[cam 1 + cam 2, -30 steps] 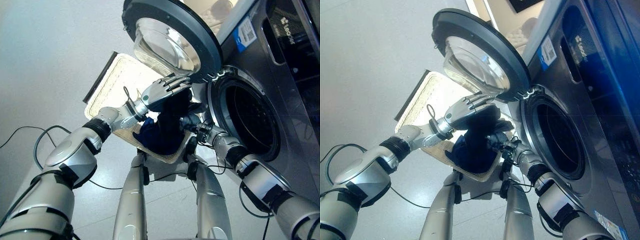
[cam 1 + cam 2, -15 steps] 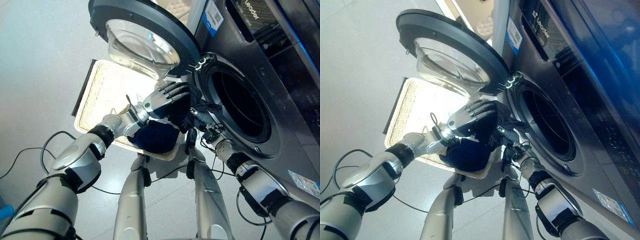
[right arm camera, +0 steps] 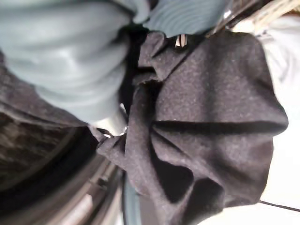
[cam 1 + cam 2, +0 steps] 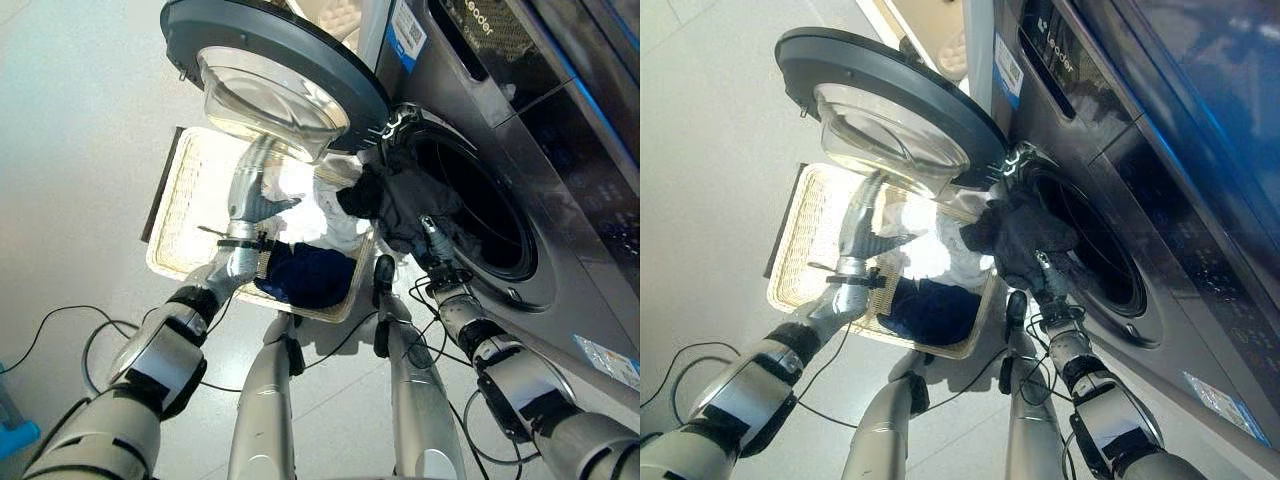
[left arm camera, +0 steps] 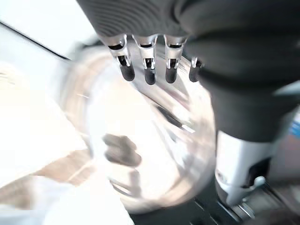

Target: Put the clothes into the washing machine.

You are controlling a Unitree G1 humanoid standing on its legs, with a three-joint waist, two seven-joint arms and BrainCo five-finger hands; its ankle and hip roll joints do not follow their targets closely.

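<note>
At the washing machine (image 4: 560,200) drum mouth, right robot hand (image 3: 183,21) grasps dark garment (image 4: 395,200), bunched at the opening's rim. Left robot hand (image 5: 150,61) fingers extended, empty, under the open door (image 4: 270,70), above the laundry basket (image 4: 180,215) with blue clothes (image 4: 310,275).

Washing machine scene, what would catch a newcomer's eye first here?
The dark garment bunched at the washing machine's open mouth, draped over the right hand. Above it the round door stands swung wide, over a woven basket on the floor holding white and dark blue clothes.
</note>
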